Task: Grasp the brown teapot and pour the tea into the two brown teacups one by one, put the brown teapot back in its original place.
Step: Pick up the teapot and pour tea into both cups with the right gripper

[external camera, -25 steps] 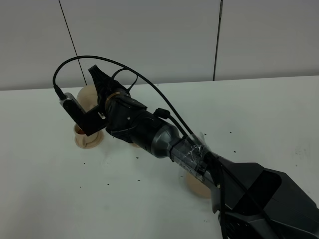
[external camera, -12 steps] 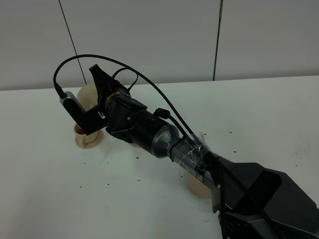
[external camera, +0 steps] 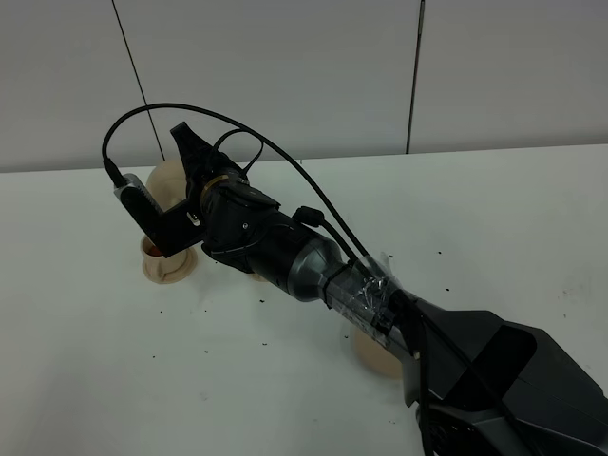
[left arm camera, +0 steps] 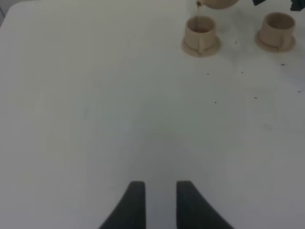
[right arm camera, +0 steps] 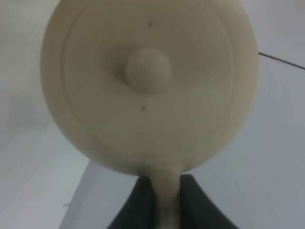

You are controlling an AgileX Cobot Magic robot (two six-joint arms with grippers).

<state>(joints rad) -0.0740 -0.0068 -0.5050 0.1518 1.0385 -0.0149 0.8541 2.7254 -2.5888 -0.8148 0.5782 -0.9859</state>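
- My left gripper hung narrow and empty above the table.
- The saucer sat at four o'clock from the first cup.
- That cup stood under the spout; the second cup stood at its three o'clock.
- My right gripper clamped the tilted teapot by its handle: the pouring step, I judged; next, level it and shift over.

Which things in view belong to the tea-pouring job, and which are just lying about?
Job: teapot, held by the right pincer; cup below its spout; second cup; large saucer.
Lying about: dark specks on the table; left pincer, empty.
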